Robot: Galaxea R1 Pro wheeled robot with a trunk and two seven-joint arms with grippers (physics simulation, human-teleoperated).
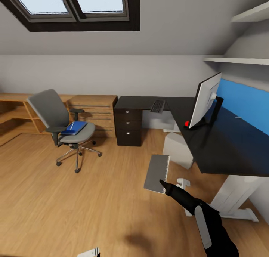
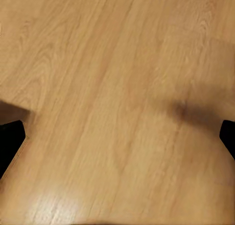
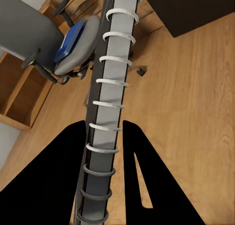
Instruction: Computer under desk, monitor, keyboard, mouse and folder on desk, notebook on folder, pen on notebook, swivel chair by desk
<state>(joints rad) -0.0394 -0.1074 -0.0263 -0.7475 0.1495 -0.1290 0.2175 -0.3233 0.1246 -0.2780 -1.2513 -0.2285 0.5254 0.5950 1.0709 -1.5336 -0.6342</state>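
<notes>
While the right gripper [image 3: 105,151] clamps the notebook [image 1: 157,173] by its spiral edge (held upright over bare floor [image 1: 74,212]), the desk [image 1: 220,152] edge lies just beyond, computer [image 1: 177,150] beneath. The left gripper [image 2: 117,137] seems spread over floorboards. Well apart, the swivel chair [image 1: 61,124] carries the folder [image 1: 74,127].

My head looks down across the room; my right wrist, close along the notebook [image 3: 108,95], shares the swivel chair [image 1: 63,126].
</notes>
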